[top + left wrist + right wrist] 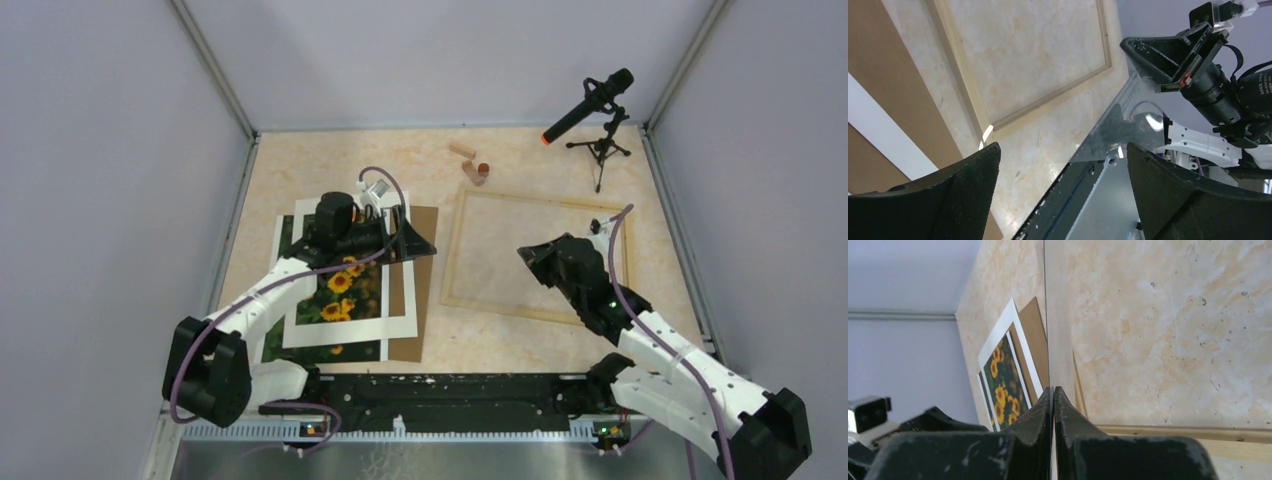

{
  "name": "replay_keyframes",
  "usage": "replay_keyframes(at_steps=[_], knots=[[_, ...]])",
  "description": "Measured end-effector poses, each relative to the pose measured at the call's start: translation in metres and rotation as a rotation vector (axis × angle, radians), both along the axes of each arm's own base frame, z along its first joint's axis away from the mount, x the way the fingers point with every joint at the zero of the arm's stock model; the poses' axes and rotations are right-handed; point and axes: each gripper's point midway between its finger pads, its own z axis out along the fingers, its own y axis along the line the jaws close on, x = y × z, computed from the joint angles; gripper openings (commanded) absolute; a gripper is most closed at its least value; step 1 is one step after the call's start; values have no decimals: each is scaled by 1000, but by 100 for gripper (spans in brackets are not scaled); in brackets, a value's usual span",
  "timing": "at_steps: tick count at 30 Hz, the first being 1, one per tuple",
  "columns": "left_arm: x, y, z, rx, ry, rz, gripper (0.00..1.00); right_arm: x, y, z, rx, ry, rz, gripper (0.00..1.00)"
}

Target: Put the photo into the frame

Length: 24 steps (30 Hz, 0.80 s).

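Note:
The sunflower photo [340,290] lies flat at the left under a white mat [395,320], on a brown backing board [418,300]. My left gripper [415,243] hovers over the stack's right edge, open, with nothing between its fingers [963,190]. The light-wood frame [452,260] lies flat at the right with bare table showing through it. Over the frame's left part my right gripper [525,253] is shut on a thin clear sheet [1118,125], seen edge-on in the right wrist view [1044,315]. The photo [1003,385] and a frame rail [1168,432] show beyond the right gripper [1053,389].
A microphone on a small tripod [600,110] stands at the back right. Small wooden blocks [470,165] lie behind the frame. Grey walls close in three sides. A black rail [450,390] with both arm bases runs along the near edge.

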Motion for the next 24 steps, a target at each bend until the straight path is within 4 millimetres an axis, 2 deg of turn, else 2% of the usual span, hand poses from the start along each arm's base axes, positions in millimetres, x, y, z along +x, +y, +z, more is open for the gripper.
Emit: replay_keyframes(at_steps=[3, 6, 12, 16, 20, 24], knots=[[-20, -1, -15, -3, 74, 36, 98, 2, -4, -5, 41, -1, -51, 0], [-37, -2, -23, -14, 161, 80, 98, 5, -10, -2, 56, -14, -91, 0], [-54, -11, -36, -77, 400, 180, 98, 15, -23, 14, 97, -70, -178, 0], [-72, -21, -48, -105, 577, 221, 98, 19, -30, 18, 109, -88, -216, 0], [-85, -38, -44, -170, 669, 221, 98, 22, -31, 25, 134, -107, -235, 0], [-88, -59, -42, -229, 736, 203, 98, 24, -30, 31, 167, -125, -241, 0]])
